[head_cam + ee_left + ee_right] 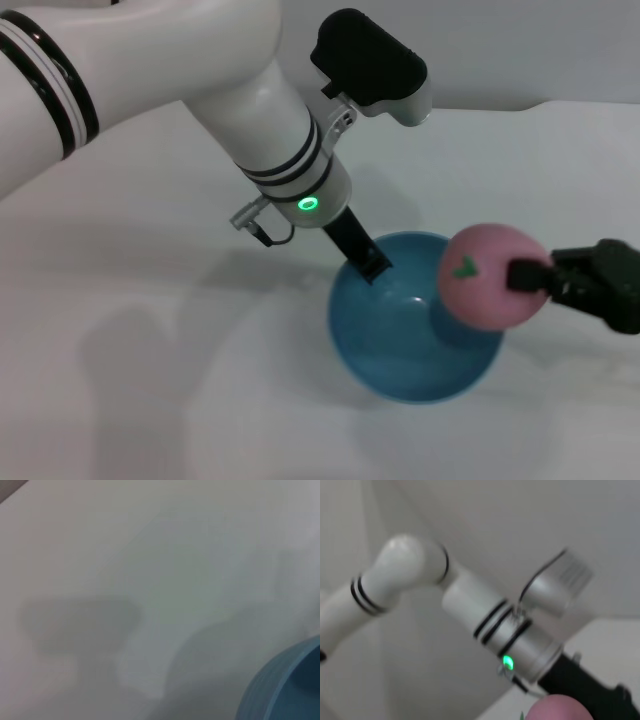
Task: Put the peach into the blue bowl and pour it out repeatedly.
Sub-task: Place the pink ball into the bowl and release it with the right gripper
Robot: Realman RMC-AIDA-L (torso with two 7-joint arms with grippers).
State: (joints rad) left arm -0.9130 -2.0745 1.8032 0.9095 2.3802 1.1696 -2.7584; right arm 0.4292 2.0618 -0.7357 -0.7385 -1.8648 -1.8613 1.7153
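We see the right gripper (528,277) coming in from the right edge of the head view, fingers clamped on the peach (490,276). The peach is held in the air over the right side of the blue bowl (400,350), covering part of its rim from this angle; its small green stem mark faces the camera. We can't tell whether the peach touches the rim.

The blue bowl sits upright on the white table (150,380), nothing visible inside it.

The left gripper (366,260) reaches down from the upper left to the bowl's far-left rim; its dark fingers sit right at the rim. It appears pinched on the rim, but we can't confirm the grip from these views. A green LED (309,204) is lit on the left wrist.

The left wrist view shows only bare table and a slice of the bowl's outer wall (280,685). The right wrist view shows the left arm (470,605) and, at the frame edge, the top of the peach (557,709).
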